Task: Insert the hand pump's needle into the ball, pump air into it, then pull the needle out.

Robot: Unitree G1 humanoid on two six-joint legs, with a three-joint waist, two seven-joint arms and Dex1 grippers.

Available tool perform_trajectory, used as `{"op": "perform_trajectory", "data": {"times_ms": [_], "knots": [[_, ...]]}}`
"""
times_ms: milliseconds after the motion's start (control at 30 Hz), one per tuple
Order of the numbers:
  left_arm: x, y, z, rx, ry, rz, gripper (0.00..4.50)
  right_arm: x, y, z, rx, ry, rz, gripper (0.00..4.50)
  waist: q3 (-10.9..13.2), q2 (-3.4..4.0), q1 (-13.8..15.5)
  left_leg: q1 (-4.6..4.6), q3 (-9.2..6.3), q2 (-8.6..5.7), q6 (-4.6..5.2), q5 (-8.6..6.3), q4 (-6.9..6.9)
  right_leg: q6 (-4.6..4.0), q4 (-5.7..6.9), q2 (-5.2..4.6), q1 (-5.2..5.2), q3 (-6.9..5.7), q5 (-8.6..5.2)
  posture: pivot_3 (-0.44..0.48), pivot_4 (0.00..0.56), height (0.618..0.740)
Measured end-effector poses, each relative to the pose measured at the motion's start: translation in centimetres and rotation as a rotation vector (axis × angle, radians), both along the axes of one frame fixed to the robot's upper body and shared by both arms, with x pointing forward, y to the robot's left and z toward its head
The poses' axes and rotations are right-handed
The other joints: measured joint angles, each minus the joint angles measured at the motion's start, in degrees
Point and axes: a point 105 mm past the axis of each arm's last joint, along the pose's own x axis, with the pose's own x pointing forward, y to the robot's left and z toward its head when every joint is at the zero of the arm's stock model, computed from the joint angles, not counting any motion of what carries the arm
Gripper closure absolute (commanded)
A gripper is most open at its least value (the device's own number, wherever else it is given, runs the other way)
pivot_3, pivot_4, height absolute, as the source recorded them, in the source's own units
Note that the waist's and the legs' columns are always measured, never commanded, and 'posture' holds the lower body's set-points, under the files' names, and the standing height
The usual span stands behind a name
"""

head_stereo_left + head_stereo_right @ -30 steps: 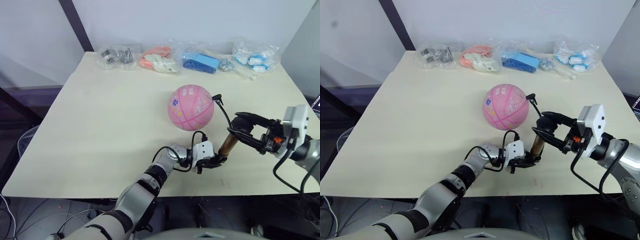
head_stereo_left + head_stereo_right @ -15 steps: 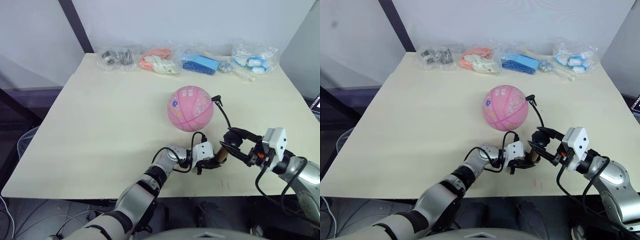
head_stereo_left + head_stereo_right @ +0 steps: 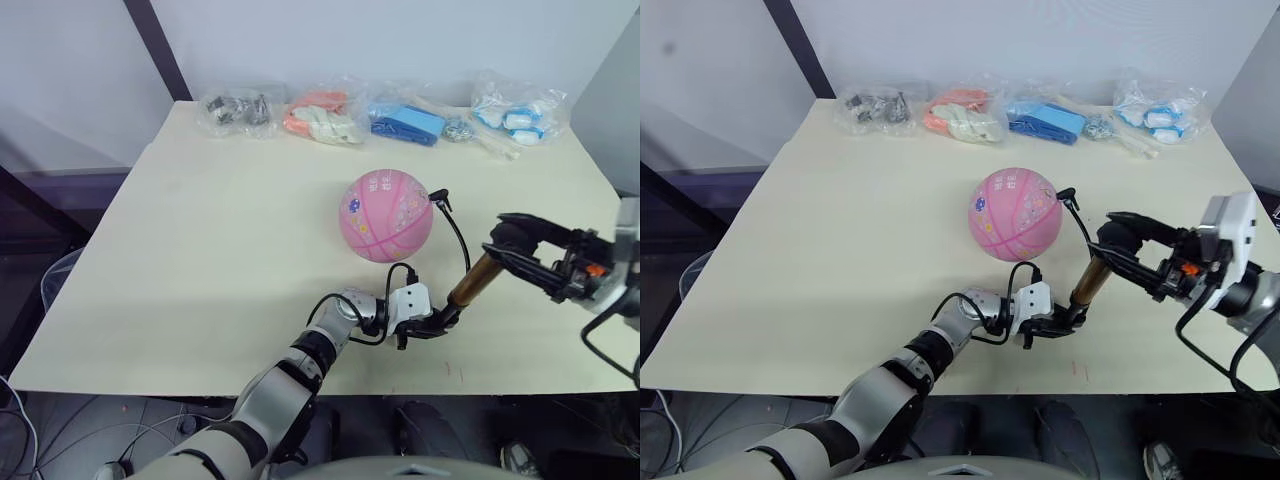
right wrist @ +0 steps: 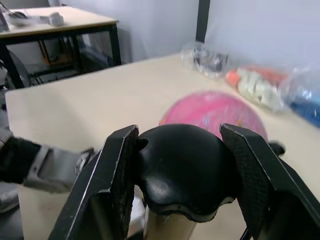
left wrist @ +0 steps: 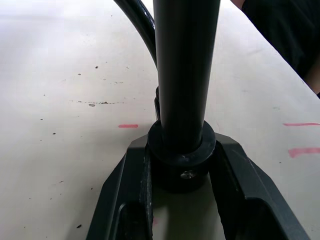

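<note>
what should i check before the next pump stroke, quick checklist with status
1. Left gripper clamped on the hand pump's base cap: ok, seen in the left wrist view.
2. Right gripper closed around the handle: ok.
3. Needle at the ball: fitting sits against its side; seating depth cannot tell.
4. Hose free of kinks: ok, it curves loosely.
5. Ball resting on the table: ok, nothing bracing it.
6. Bags far from the stroke: ok.

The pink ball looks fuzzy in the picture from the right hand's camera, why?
In the right wrist view the ball sits behind the close, sharp pump handle, so it blurs. In the left eye view the ball looks crisp, with flower prints showing.
</note>
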Motion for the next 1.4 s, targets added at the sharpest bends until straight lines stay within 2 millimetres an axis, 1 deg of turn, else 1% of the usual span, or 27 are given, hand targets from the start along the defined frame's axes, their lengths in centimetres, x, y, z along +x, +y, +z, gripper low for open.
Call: {"op": "perform_trajectory", "data": {"times_ms": [133, 267, 433, 500, 800, 833, 900, 967, 1033, 1067, 1233, 1400], "knots": [[0.0, 0.0, 0.1, 0.000, -0.002, -0.002, 3.42, -0.4, -0.5, 2.0, -0.009, -0.024, 0.011, 2.38, 0.1, 0.08, 0.0, -0.02, -0.01, 0.00, 0.00, 0.00, 0.00, -0.01, 0.00, -0.01, 0.00, -0.01, 0.01, 0.000, 0.150, 0.740], [0.0, 0.0, 0.1, 0.000, -0.002, -0.003, 3.42, -0.5, -0.4, 3.0, -0.016, -0.034, 0.026, 2.38, 0.1, 0.08, 0.1, -0.03, -0.03, 0.00, 0.00, 0.00, 0.01, -0.02, 0.00, 0.00, 0.00, -0.04, 0.01, 0.000, 0.150, 0.740], [0.0, 0.0, 0.1, 0.000, -0.002, -0.003, 3.42, -0.5, -0.4, 3.1, -0.013, -0.029, 0.022, 2.38, 0.1, 0.08, 0.1, -0.04, -0.03, 0.00, 0.00, 0.00, 0.01, -0.02, 0.00, 0.00, -0.01, -0.04, 0.01, 0.000, 0.150, 0.740], [0.0, 0.0, 0.0, 0.000, 0.000, -0.002, 3.42, -0.5, -0.4, 2.7, -0.007, -0.028, 0.018, 2.38, 0.1, 0.07, 0.1, -0.03, -0.06, 0.00, 0.00, 0.01, 0.01, -0.02, 0.00, 0.01, 0.00, -0.06, 0.01, 0.000, 0.150, 0.740], [-0.1, 0.1, -0.3, 0.008, 0.000, 0.005, 3.42, -0.5, 1.2, -2.4, -0.053, -0.005, 0.010, 2.38, -0.2, -0.15, 0.0, 0.26, -0.07, 0.01, -0.01, 0.01, 0.02, -0.02, 0.01, 0.17, 0.19, -0.07, 0.01, 0.000, 0.150, 0.740], [0.0, 0.2, -0.3, 0.011, -0.001, 0.006, 3.42, -0.3, 1.5, -3.4, -0.070, 0.002, 0.009, 2.38, -0.2, -0.17, -0.1, 0.34, -0.08, 0.01, -0.01, 0.01, 0.01, -0.02, 0.01, 0.19, 0.25, -0.08, 0.01, 0.000, 0.150, 0.740], [0.0, 0.2, -0.3, 0.012, -0.001, 0.006, 3.42, -0.3, 1.6, -3.9, -0.077, 0.012, 0.010, 2.38, -0.2, -0.16, -0.1, 0.37, -0.07, 0.02, -0.01, 0.01, 0.01, -0.02, 0.01, 0.19, 0.26, -0.07, 0.01, 0.000, 0.150, 0.740], [0.0, 0.3, -0.4, 0.016, 0.001, 0.008, 3.42, -0.1, 2.2, -5.9, -0.081, 0.031, -0.001, 2.38, -0.4, -0.34, -0.2, 0.46, -0.10, 0.07, -0.02, 0.00, -0.02, -0.03, 0.01, 0.27, 0.32, -0.09, 0.01, 0.000, 0.150, 0.740], [0.0, 0.4, -0.4, 0.017, 0.000, 0.010, 3.42, 0.0, 2.2, -6.3, -0.099, 0.025, -0.006, 2.38, -0.4, -0.27, -0.3, 0.48, -0.08, 0.04, -0.02, 0.01, -0.01, -0.02, 0.01, 0.24, 0.35, -0.06, 0.01, 0.000, 0.150, 0.740], [0.0, 0.4, -0.5, 0.019, 0.001, 0.012, 3.42, 0.0, 2.4, -7.0, -0.113, 0.030, -0.006, 2.38, -0.4, -0.32, -0.4, 0.57, -0.10, 0.05, -0.02, 0.00, -0.02, -0.03, 0.00, 0.25, 0.43, -0.09, 0.01, 0.000, 0.150, 0.740], [0.0, 0.5, -0.5, 0.020, 0.001, 0.012, 3.42, 0.1, 2.8, -8.9, -0.129, 0.067, -0.029, 2.38, -0.5, -0.22, -0.6, 0.57, -0.15, 0.04, -0.02, 0.01, -0.01, -0.03, 0.00, 0.25, 0.44, -0.12, 0.00, 0.000, 0.150, 0.740], [0.0, 0.4, -0.5, 0.019, 0.001, 0.009, 3.42, 0.0, 2.4, -8.6, -0.116, 0.077, -0.040, 2.38, -0.5, -0.14, -0.6, 0.54, -0.18, 0.04, -0.02, 0.00, -0.02, -0.03, -0.02, 0.23, 0.44, -0.13, 0.00, 0.000, 0.150, 0.740]]}}
